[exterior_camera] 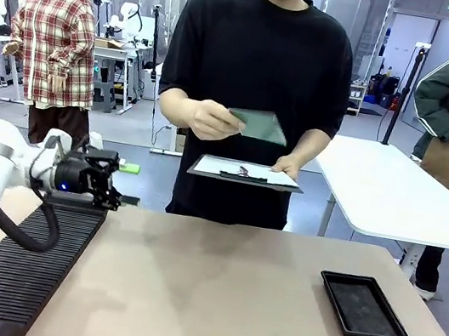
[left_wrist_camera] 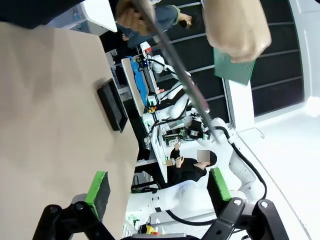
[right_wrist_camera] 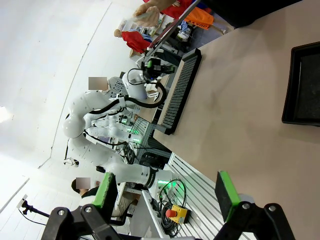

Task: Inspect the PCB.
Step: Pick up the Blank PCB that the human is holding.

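The person across the table holds the green PCB [exterior_camera: 259, 126] tilted in one hand at chest height, over a dark clipboard [exterior_camera: 245, 172] with white paper in the other hand. My left gripper [exterior_camera: 129, 184] hovers open over the far end of a black slotted rack [exterior_camera: 17, 271], well left of and below the board. In the left wrist view the PCB [left_wrist_camera: 234, 67] shows beneath the person's hand [left_wrist_camera: 235, 25], far beyond my open left gripper [left_wrist_camera: 158, 189]. My right gripper [right_wrist_camera: 165, 192] stands open with nothing between its green pads [right_wrist_camera: 226, 192], above the table.
A shallow black tray [exterior_camera: 363, 306] lies on the table at the right, also seen as the tray [right_wrist_camera: 302, 85] in the right wrist view. The rack [right_wrist_camera: 180, 90] runs along the table's left side. Other people and a white table [exterior_camera: 393, 192] stand behind.
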Action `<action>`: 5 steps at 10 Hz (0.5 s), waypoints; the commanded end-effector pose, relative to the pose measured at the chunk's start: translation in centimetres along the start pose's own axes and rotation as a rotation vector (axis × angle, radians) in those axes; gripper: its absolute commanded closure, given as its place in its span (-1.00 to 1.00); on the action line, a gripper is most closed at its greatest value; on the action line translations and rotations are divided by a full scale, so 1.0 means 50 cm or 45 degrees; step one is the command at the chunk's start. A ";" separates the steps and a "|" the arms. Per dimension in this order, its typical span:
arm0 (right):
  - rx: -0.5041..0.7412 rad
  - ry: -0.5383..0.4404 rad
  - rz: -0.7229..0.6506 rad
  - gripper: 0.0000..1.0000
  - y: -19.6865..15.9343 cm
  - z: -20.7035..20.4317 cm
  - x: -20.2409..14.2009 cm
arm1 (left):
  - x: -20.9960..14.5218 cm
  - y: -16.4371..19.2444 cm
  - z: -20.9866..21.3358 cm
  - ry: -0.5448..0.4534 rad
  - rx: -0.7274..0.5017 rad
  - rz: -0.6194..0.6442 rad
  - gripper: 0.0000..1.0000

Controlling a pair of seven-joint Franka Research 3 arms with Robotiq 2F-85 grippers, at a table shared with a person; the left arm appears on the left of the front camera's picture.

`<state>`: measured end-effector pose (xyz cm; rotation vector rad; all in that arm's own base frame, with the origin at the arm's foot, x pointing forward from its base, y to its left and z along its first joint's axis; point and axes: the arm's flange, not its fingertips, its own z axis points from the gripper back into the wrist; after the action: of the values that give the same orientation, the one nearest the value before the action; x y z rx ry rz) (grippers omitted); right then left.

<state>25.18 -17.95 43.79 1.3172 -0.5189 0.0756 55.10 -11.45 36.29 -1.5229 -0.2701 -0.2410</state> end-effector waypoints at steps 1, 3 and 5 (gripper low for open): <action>0.014 -0.011 0.015 -1.00 0.004 0.000 0.002 | -0.037 -0.118 0.086 0.015 -0.001 -0.028 -1.00; 0.014 -0.011 0.015 -1.00 0.004 0.000 0.002 | -0.112 -0.243 0.213 -0.002 0.000 -0.044 -1.00; 0.014 -0.011 0.015 -1.00 0.004 0.000 0.002 | -0.208 -0.334 0.376 -0.054 0.049 -0.041 -1.00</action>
<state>25.20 -17.93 43.78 1.3168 -0.5177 0.0758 41.39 4.39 48.75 -1.5031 -0.3458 -0.2484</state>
